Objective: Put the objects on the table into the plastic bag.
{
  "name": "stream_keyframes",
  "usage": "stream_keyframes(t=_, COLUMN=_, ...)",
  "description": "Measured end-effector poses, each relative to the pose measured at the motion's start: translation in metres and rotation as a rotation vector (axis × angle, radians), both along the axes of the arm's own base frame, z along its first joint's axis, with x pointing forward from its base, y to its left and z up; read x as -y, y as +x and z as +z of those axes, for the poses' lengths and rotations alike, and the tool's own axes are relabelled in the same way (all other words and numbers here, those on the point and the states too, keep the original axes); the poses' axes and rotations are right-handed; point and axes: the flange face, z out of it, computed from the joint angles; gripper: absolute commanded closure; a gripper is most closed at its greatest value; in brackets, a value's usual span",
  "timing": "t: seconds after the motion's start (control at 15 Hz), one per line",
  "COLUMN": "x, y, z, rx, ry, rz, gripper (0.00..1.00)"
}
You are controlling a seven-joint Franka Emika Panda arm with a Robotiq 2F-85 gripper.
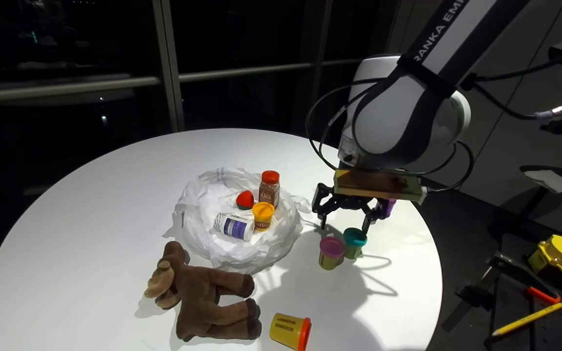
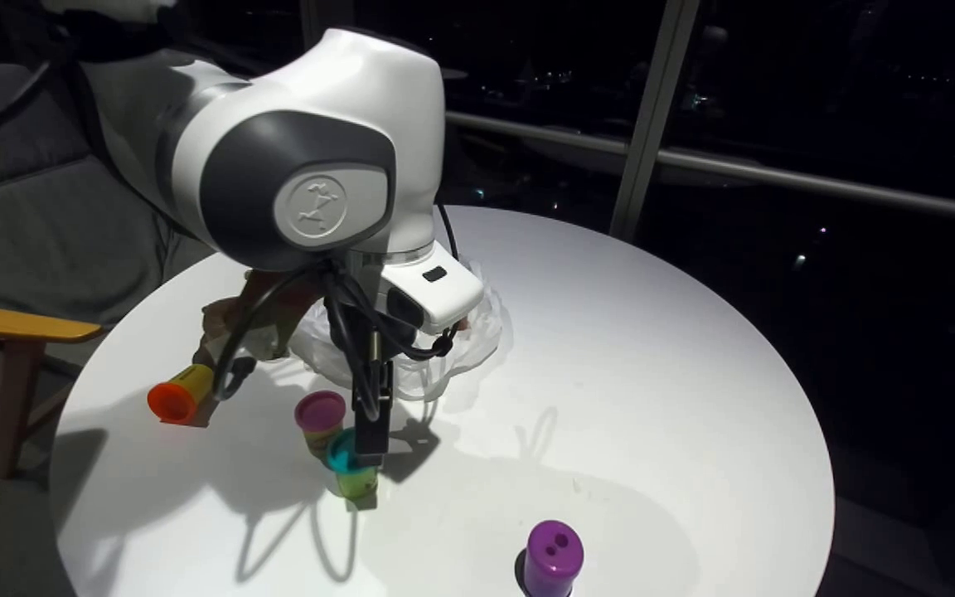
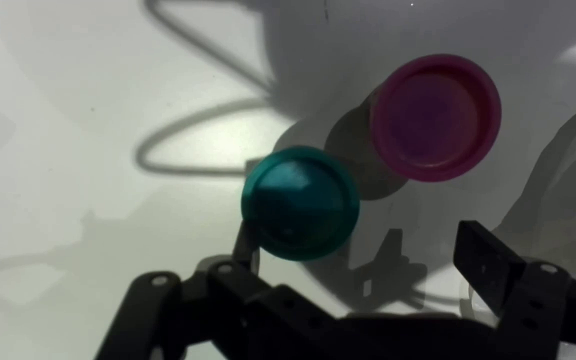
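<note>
Desk (image 1: 81, 234), round, with a smooth white top, spreads wide in both exterior views. Over one side reaches the white-and-black arm (image 1: 383, 122). Near the middle lies the plastic bag (image 1: 232, 251), thin, crumpled, whitish. A brown plush animal toy (image 1: 203, 297) lies on its side just beside the bag. The gripper (image 1: 345, 228) points down, its fingers (image 3: 483, 262) well apart; in the wrist view one finger overlaps the edge of the teal-lidded cup (image 3: 300, 202), and contact cannot be told. On the bag a red-lidded jar (image 1: 269, 190) stands upright, and a white bottle (image 1: 236, 226) with a purple label lies on its side. A purple cylinder (image 2: 554, 557), two holes in its top, stands on the desk well apart from the bag. A yellow cup (image 1: 288, 330) with an orange-red lid lies on its side near the toy's feet. An orange-lidded cup (image 1: 263, 217) stands on the bag just beside the bottle. Upright on the desk, a pink-lidded cup (image 1: 331, 253) stands just beside the teal-lidded one. A small red piece (image 1: 245, 199) with a green end sits on the bag beside the jar.
</note>
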Motion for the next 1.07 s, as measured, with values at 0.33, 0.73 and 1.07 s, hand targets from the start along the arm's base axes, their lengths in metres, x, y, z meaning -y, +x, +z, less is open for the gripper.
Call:
stream_keyframes(t=0.33, x=0.008, y=-0.006, z=-0.002, rx=-0.013, ry=-0.013, rz=0.007, gripper=0.00)
stream_keyframes(t=0.73, x=0.010, y=-0.019, z=-0.010, rx=-0.079, ry=-0.007, rz=0.061, gripper=0.26)
stream_keyframes(t=1.07, x=0.012, y=-0.020, z=-0.011, rx=-0.089, ry=0.006, rz=0.070, gripper=0.65)
